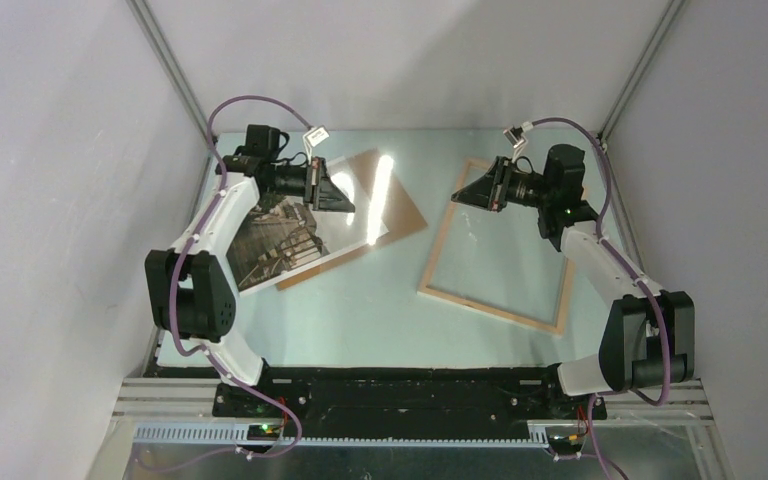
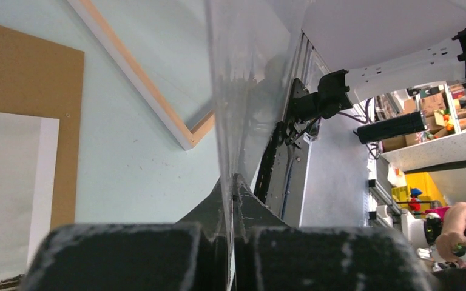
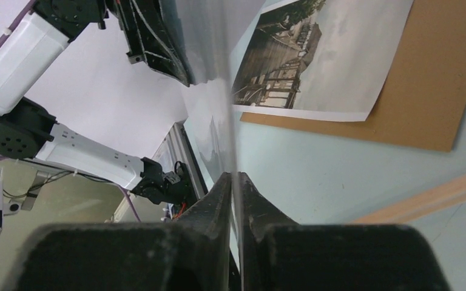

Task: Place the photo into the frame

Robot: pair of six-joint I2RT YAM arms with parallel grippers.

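Left gripper on edge of clear pane

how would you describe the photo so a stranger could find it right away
On the left half of the pale green table a brown board lies at a slant. The photo lies on top of it: a white-bordered sheet with a dark grey boardwalk picture, unlike the plain board beneath and the bare light-wood frame to its right.

Bright, even light is given; glare is thrown off the clear sheet beside the left gripper; close fingers are blurred.
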